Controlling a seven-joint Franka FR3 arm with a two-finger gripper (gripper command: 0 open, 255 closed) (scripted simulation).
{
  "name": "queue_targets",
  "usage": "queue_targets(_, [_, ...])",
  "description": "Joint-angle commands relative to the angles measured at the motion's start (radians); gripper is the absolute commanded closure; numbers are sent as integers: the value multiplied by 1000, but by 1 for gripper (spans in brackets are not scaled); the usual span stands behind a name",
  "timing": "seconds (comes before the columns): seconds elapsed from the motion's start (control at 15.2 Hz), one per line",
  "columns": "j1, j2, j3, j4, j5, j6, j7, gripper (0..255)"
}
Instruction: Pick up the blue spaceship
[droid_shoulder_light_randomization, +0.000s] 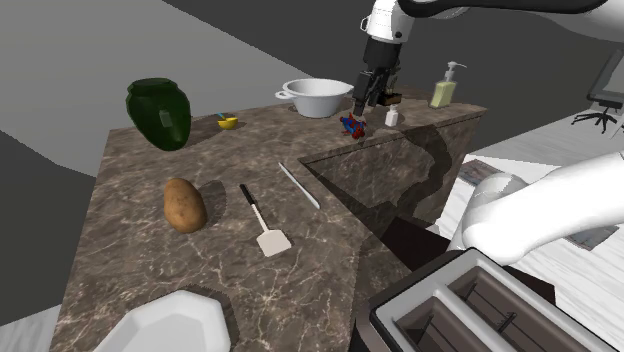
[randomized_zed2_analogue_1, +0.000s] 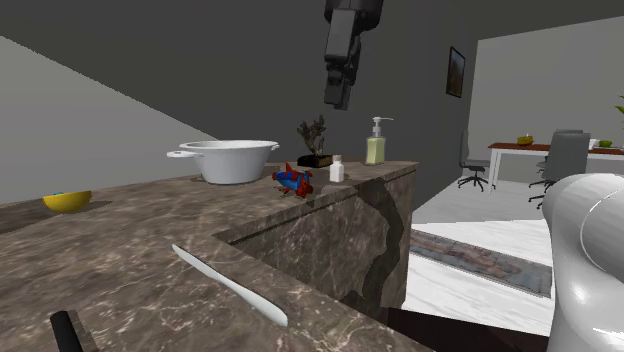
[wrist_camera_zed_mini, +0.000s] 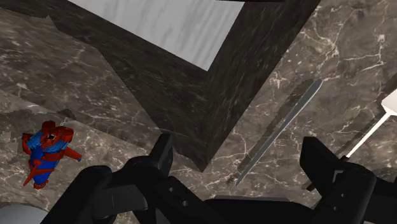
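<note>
Shoulder view: the gripper (droid_shoulder_light_randomization: 371, 97) hangs over the marble counter (droid_shoulder_light_randomization: 200, 260). The blue-and-red spaceship (droid_shoulder_light_randomization: 351, 125) lies on the counter just below it, in front of the white pot (droid_shoulder_light_randomization: 318, 97).

Second exterior view: the spaceship (randomized_zed2_analogue_1: 293, 180) rests between the pot and a small white bottle (randomized_zed2_analogue_1: 337, 170), with the gripper above it.

Wrist view: the fingers (wrist_camera_zed_mini: 162, 153) stand apart. The spaceship (wrist_camera_zed_mini: 48, 153) lies outside them, off to one side and untouched.

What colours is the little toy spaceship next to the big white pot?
The small toy spaceship is blue with red parts. The wrist view shows it best.
</note>
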Motion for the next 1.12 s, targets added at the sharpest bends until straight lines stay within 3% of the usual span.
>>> queue_targets(0.0, [0,0,0,0,0,0,0,0])
queue_targets(0.59, [-47,219,-141,53,-16,185,-84,0])
queue_targets(1.06, [-67,422,-253,152,27,297,-165,0])
